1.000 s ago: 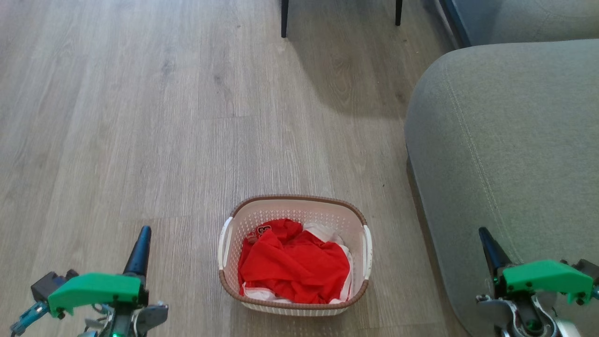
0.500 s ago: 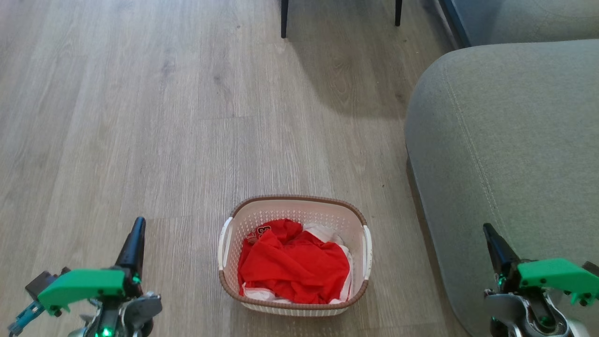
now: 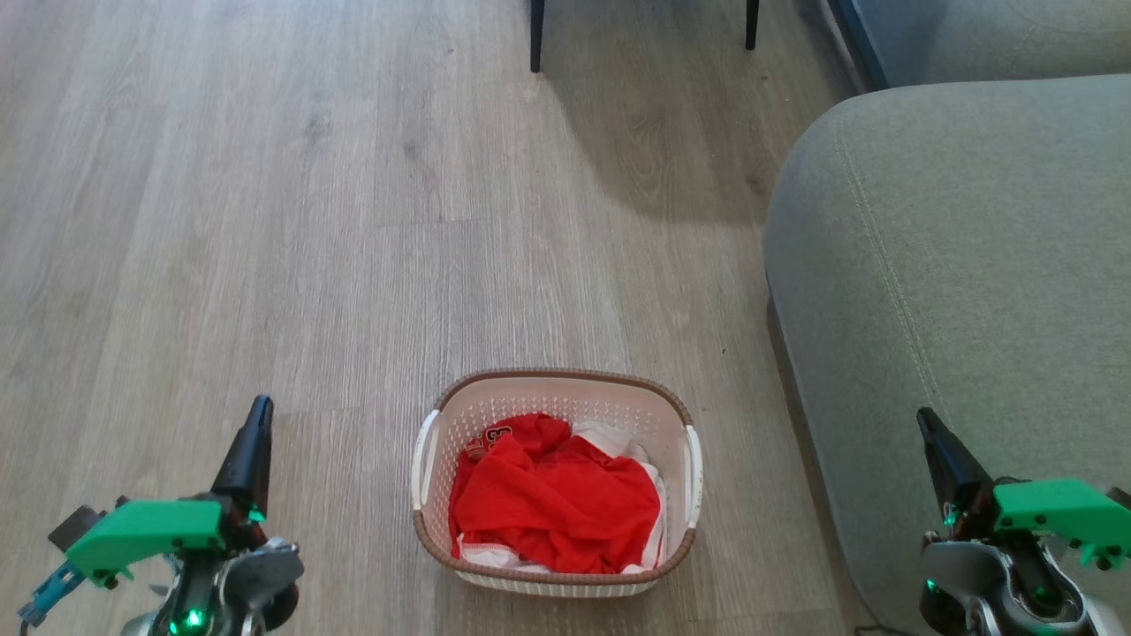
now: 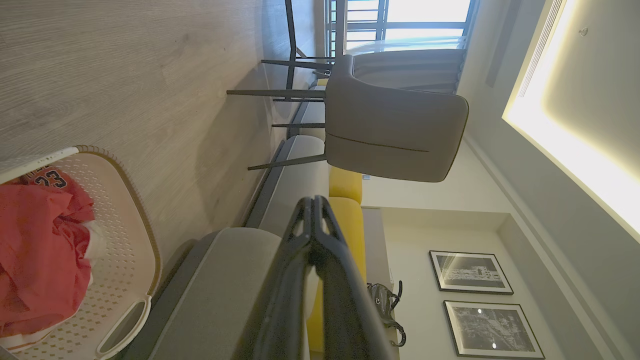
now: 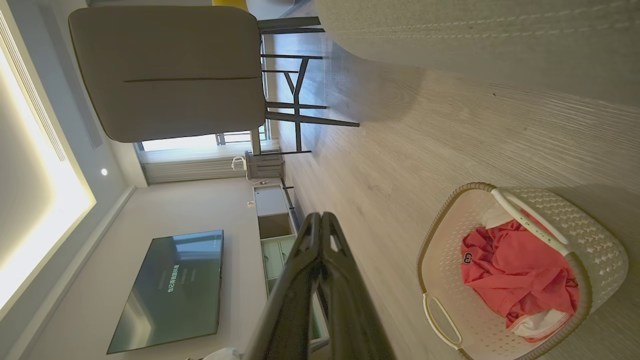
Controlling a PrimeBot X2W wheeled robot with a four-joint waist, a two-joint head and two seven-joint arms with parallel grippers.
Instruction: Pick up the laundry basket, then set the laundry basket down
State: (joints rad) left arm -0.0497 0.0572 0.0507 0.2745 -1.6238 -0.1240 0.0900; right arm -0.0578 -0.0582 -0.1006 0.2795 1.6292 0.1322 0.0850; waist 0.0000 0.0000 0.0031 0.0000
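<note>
I see my left fingers (image 3: 252,450) and right fingers (image 3: 944,458), each pair pressed together, drifting outward while the basket (image 3: 565,399) stays put on the floor (image 3: 353,221) between them, gripped by neither, which fits widening to take it up or backing off after setting it down.

Basket (image 3: 565,374) on floor (image 3: 265,221), clothes (image 3: 557,499) inside. Sofa (image 3: 954,265) just right of it. Chair legs (image 3: 536,35) well behind.

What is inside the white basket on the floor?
A crumpled red jersey fills the laundry basket, with white cloth peeking out beneath. Whatever lies under them, and the basket's bottom, is covered.
</note>
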